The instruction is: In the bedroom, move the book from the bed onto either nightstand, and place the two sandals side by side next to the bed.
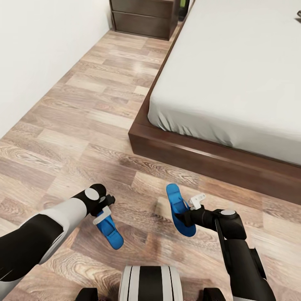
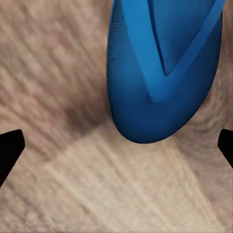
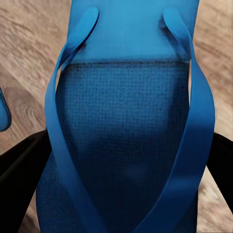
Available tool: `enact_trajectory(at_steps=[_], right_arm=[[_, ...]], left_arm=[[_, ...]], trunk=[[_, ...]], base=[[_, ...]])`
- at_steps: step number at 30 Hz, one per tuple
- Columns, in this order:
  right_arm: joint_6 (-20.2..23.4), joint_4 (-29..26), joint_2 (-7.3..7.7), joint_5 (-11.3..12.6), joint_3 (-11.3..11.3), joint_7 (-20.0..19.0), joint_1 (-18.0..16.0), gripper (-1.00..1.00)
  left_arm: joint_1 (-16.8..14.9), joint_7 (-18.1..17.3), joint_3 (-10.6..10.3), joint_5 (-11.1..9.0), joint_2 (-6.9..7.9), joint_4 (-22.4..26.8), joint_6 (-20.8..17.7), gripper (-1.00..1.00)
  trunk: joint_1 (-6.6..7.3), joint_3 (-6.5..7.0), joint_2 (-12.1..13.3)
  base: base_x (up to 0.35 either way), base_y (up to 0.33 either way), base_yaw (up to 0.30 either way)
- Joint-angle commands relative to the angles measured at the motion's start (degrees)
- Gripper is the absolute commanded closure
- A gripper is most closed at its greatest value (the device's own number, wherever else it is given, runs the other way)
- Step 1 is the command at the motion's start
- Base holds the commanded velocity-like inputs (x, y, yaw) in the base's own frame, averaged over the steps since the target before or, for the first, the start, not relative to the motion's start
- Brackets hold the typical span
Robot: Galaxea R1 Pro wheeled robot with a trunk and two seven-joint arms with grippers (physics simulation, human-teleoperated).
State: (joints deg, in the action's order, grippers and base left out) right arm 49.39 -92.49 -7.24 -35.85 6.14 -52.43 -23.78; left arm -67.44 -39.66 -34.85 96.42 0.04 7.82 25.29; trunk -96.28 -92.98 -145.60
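Two bright blue sandals are near the foot corner of the bed (image 1: 200,154), one on the wood floor and one held up off it. One sandal (image 1: 179,205) sits between the black fingers (image 3: 22,179) of my right gripper (image 1: 184,218), which presses on both its edges; its straps (image 3: 63,121) face the right wrist camera. The other sandal (image 1: 110,232) lies just ahead of my left gripper (image 1: 103,211). In the left wrist view that sandal (image 2: 160,73) is beyond the fingertips (image 2: 9,150), which stand wide apart over bare floor. A dark bit on the mattress at the picture's far edge (image 1: 298,15) may be the book.
A dark brown nightstand (image 1: 144,16) stands against the far wall, left of the bed's head. A white wall (image 1: 37,50) runs along the left. A wood-plank aisle (image 1: 96,104) runs between wall and bed. My base (image 1: 150,284) shows at the bottom.
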Motion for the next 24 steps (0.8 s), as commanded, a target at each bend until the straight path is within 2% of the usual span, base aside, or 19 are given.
enact_trajectory(at_steps=[1,24], right_arm=[[0.18,-0.06,-0.06,-0.45,0.11,-0.57,-0.04,1.00],[0.15,-0.06,-0.03,-0.45,0.11,-0.57,-0.04,1.00]], left_arm=[[0.01,-0.15,0.31,0.42,-0.01,0.10,0.28,-1.00],[0.03,-0.16,0.68,-0.02,0.52,-0.08,0.20,-1.00]], trunk=[[-0.01,-0.26,-0.03],[-0.61,-5.36,-0.34]], base=[[0.000,0.000,0.000],[0.000,0.000,0.000]])
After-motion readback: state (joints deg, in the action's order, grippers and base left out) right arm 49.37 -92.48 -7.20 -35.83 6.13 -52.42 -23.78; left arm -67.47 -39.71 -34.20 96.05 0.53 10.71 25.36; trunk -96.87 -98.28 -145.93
